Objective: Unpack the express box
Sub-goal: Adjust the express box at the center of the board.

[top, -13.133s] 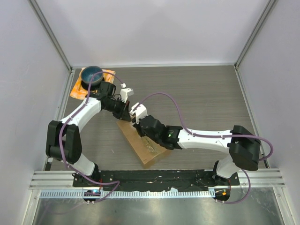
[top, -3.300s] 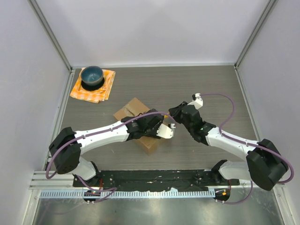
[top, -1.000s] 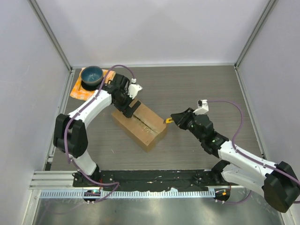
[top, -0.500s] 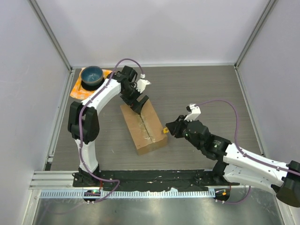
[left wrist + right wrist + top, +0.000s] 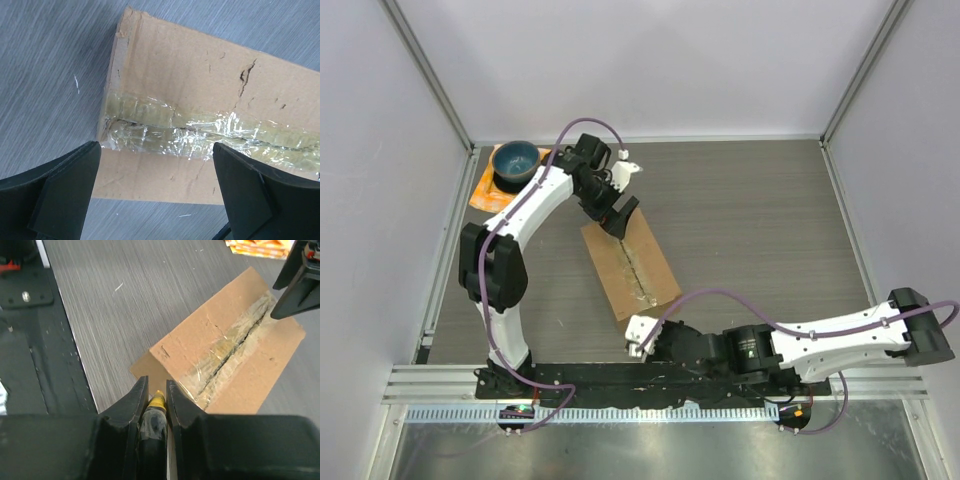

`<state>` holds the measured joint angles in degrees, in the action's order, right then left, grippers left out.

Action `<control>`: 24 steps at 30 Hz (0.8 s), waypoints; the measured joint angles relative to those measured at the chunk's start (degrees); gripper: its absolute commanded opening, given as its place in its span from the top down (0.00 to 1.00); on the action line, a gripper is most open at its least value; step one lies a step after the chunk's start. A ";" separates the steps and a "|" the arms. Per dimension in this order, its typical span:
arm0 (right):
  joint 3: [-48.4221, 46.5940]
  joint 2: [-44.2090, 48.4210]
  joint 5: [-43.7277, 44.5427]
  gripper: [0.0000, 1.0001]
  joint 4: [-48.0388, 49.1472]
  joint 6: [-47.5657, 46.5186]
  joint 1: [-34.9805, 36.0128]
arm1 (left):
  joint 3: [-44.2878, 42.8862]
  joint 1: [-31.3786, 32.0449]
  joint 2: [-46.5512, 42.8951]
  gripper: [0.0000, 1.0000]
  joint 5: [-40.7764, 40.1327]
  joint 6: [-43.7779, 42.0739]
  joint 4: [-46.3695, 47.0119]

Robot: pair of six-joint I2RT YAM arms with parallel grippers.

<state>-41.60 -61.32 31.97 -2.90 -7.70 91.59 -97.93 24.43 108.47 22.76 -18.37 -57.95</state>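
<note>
The box [image 5: 632,268] lies on the table [image 5: 760,220], its long axis and taped seam running far-left to near-right. The left gripper [image 5: 620,214] gapes wide over its far end. Just off its near end, the right gripper [image 5: 156,390] pinches a yellow-tipped tool [image 5: 157,401].

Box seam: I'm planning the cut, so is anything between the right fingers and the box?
Nothing visible. The right fingers, shut on a yellow-tipped tool, face the box's near end; the open left fingers hover at the far end.

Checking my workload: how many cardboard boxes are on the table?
1: the express box, centred on the table, with the left gripper over its far end. None seems hidden.
</note>
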 measured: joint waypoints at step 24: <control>7.37 10.23 19.12 0.99 6.80 -15.76 8.83 | -4.26 1.01 3.78 0.02 -7.78 -1.86 3.06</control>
<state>-34.24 -51.09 51.09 3.90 -23.46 100.42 -102.19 25.43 112.25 14.98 -20.23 -54.89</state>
